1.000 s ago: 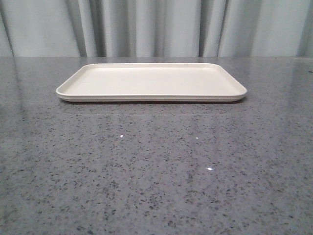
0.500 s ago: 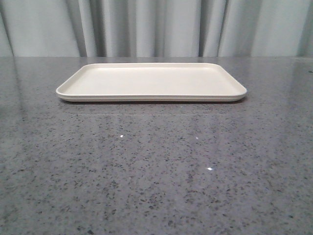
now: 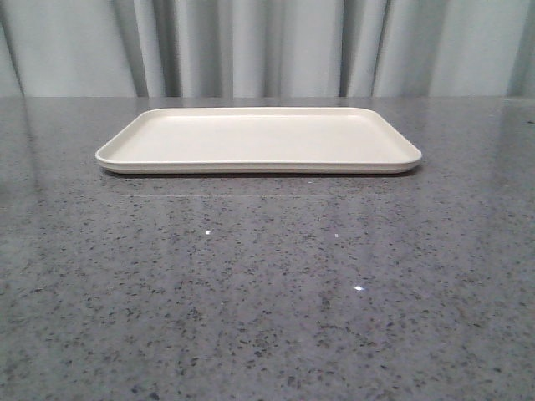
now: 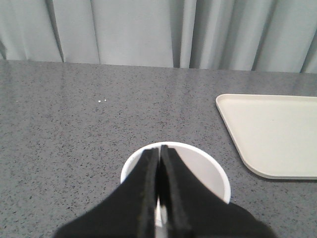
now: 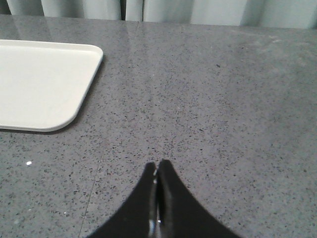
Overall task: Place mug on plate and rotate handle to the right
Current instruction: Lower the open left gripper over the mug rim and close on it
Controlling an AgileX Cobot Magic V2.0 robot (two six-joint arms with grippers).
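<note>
The task has barely begun: the plate (image 3: 259,139) lies bare on the table (image 3: 267,284). The mug (image 4: 213,173) stands at the plate's 9 o'clock, under the left gripper (image 4: 159,151), whose fingers are pressed together. It must spread before grasping. The right gripper (image 5: 158,166) is likewise closed and empty.

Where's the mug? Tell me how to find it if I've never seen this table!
Start at the grey speckled table and find the flat cream plate lying on it. The mug stands on the table beside the plate, not on it, under the shut left gripper. It's the only round white rim there; the plate is flat with rounded corners.
</note>
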